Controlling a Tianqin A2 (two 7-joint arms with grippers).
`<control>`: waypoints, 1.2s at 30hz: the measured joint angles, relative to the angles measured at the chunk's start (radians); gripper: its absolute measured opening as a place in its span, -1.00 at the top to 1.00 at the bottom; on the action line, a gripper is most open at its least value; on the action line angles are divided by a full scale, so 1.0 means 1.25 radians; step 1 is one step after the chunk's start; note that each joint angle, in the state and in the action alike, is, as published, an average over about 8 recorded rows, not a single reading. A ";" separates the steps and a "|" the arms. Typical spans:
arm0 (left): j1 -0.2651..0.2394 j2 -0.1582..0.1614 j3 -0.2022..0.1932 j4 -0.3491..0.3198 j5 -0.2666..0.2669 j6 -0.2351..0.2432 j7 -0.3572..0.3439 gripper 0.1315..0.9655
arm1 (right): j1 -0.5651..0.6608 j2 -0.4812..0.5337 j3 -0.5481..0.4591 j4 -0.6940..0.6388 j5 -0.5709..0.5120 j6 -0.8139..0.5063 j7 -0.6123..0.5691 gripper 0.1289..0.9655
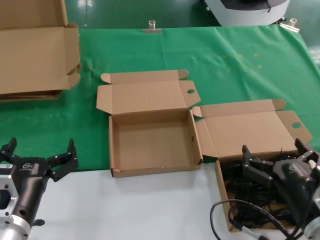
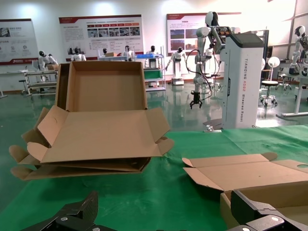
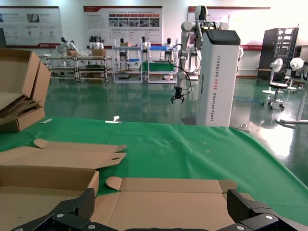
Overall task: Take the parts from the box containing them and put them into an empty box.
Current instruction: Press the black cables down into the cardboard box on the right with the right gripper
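Right gripper (image 1: 278, 154) hangs over the full box (image 1: 222, 186) at the near right edge of the table, jaws spread wide, nothing between them. Under it lie the cables (image 1: 245, 192), black coils packed in a tangle across the box floor, partly hidden by the gripper body and by a loose black lead (image 1: 235, 212) looping across the near corner. That box's lid (image 1: 247, 125) stands open behind it, flaps out, finger hole at the far right.

Just beside it to the left sits the empty box (image 1: 150, 145), bare floor, lid (image 1: 145, 95) folded back on the green cloth (image 1: 240, 65). The two boxes touch or nearly touch at the lid flap.

Left gripper (image 1: 39, 156) waits raised at the near left, over the white table edge (image 1: 150, 210), jaws also wide, holding nothing, well apart from both boxes.

Far left, a stack of open cartons (image 1: 35, 55) lies on the cloth; the left wrist view shows one opened carton (image 2: 106, 86) standing on top of that stack. A metal clip (image 1: 152, 27) pins the cloth at the back edge. A white machine base (image 1: 250, 11) stands beyond the table.
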 joint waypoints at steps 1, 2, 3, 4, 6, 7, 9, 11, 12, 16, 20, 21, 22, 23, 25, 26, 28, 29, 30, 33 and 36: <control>0.000 0.000 0.000 0.000 0.000 0.000 0.000 -1.00 | 0.000 0.000 0.000 0.000 0.000 0.000 0.000 -1.00; 0.000 0.000 0.000 0.000 0.000 0.000 0.000 -1.00 | 0.000 0.000 0.000 0.000 0.000 0.000 0.000 -1.00; 0.000 0.000 0.000 0.000 0.000 0.000 0.000 -1.00 | 0.000 0.000 0.000 0.000 0.000 0.000 0.000 -1.00; 0.000 0.000 0.000 0.000 0.000 0.000 0.000 -1.00 | 0.000 0.000 0.000 0.000 0.000 0.000 0.000 -1.00; 0.000 0.000 0.000 0.000 0.000 0.000 0.000 -1.00 | 0.000 0.000 0.000 0.000 0.000 0.000 0.000 -1.00; 0.000 0.000 0.000 0.000 0.000 0.000 0.000 -1.00 | 0.000 0.000 0.000 0.000 0.000 0.000 0.000 -1.00; 0.000 0.000 0.000 0.000 0.000 0.000 0.000 -0.99 | 0.000 0.000 0.000 0.000 0.000 0.000 0.000 -1.00; 0.000 0.000 0.000 0.000 0.000 0.000 0.000 -0.98 | 0.000 0.000 0.000 0.000 0.000 0.000 0.000 -1.00; 0.000 0.000 0.000 0.000 0.000 0.000 0.000 -0.98 | 0.000 0.000 0.000 0.000 0.000 0.000 0.000 -1.00; 0.000 0.000 0.000 0.000 0.000 0.000 0.000 -0.96 | 0.000 0.000 0.000 0.000 0.000 0.000 0.000 -1.00; 0.000 0.000 0.000 0.000 0.000 0.000 0.000 -0.89 | 0.000 0.000 0.000 0.000 0.000 0.000 0.000 -1.00; 0.000 0.000 0.000 0.000 0.000 0.000 0.000 -0.86 | 0.000 0.000 0.000 0.000 0.000 0.000 0.000 -1.00; 0.000 0.000 0.000 0.000 0.000 0.000 0.000 -0.84 | 0.000 0.000 0.000 0.000 0.000 0.000 0.000 -1.00; 0.000 0.000 0.000 0.000 0.000 0.000 0.000 -0.81 | 0.000 0.000 0.000 0.000 0.000 0.000 0.000 -1.00; 0.000 0.000 0.000 0.000 0.000 0.000 0.000 -0.76 | -0.001 0.002 0.000 0.001 -0.001 -0.001 0.000 -1.00; 0.000 0.000 0.000 0.000 0.000 0.000 0.000 -0.76 | -0.001 0.004 0.000 0.002 -0.001 -0.001 -0.001 -1.00; 0.000 0.000 0.000 0.000 0.000 0.000 0.000 -0.68 | -0.002 0.012 -0.003 0.005 0.000 0.000 0.000 -1.00; 0.000 0.000 0.000 0.000 0.000 0.000 0.000 -0.63 | -0.003 0.019 -0.005 0.007 0.001 0.002 0.000 -1.00; 0.000 0.000 0.000 0.000 0.000 0.000 0.000 -0.59 | -0.003 0.027 -0.010 0.010 0.004 0.005 0.001 -1.00; 0.000 0.000 0.000 0.000 0.000 0.000 0.000 -0.46 | -0.002 0.070 -0.037 0.019 0.028 0.024 0.005 -1.00; 0.000 0.000 0.000 0.000 0.000 0.000 0.000 -0.41 | 0.007 0.136 -0.085 0.032 0.077 0.054 0.007 -1.00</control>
